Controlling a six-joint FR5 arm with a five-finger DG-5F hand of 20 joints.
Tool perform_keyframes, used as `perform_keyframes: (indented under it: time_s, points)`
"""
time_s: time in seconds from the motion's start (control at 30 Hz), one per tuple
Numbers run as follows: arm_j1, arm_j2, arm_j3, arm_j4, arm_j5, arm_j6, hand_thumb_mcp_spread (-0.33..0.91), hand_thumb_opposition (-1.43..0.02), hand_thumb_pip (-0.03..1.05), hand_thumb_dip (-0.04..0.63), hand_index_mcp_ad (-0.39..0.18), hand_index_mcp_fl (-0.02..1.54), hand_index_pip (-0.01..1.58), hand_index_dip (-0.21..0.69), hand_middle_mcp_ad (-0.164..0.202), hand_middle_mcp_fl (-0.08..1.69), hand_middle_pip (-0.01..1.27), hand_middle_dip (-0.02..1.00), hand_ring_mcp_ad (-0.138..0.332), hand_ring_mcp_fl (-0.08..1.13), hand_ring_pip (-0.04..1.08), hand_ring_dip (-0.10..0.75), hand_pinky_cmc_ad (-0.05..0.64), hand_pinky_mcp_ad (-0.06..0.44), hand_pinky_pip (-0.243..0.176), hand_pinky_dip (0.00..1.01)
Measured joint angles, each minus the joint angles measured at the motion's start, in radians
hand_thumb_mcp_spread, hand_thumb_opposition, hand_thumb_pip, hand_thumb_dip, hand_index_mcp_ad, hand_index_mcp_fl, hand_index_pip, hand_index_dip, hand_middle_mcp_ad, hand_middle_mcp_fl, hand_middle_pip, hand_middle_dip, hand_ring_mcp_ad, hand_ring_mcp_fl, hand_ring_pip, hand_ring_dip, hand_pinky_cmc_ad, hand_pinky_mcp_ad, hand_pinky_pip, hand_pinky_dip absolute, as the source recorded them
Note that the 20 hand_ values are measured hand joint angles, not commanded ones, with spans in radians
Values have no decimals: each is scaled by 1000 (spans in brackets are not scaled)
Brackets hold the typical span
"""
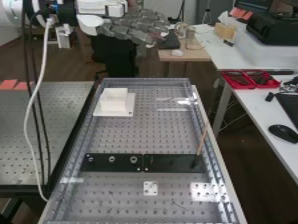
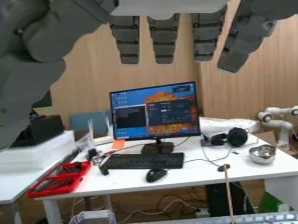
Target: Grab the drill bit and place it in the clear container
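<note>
Well, the slender brown rod (image 1: 201,144) points up, long axis nearly upright, the robot hand (image 1: 133,27) released.

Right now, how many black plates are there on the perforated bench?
2. In the high view, the left black plate has round metal pieces on it; the right black plate lies end to end with it.

Two black plates (image 1: 171,163), one bowl (image 2: 263,154)
</note>
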Motion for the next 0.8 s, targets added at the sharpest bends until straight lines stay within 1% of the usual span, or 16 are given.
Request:
perform_keyframes:
  time_s: [0.33,0.4,0.8]
  points:
    - [-5,0,6,-11,0,-2,220,-644,302,24,-65,51,89,244,101,-28,136,145,223,-21,115,33,346,265,-94,265]
    - [-6,1,6,-11,4,-3,220,-641,302,24,-61,51,89,244,106,-28,136,145,223,-21,115,33,346,265,-94,265]
    - [-8,-3,7,-6,0,1,216,-644,302,24,-56,51,89,244,106,-28,136,145,227,-21,115,33,346,265,-94,265]
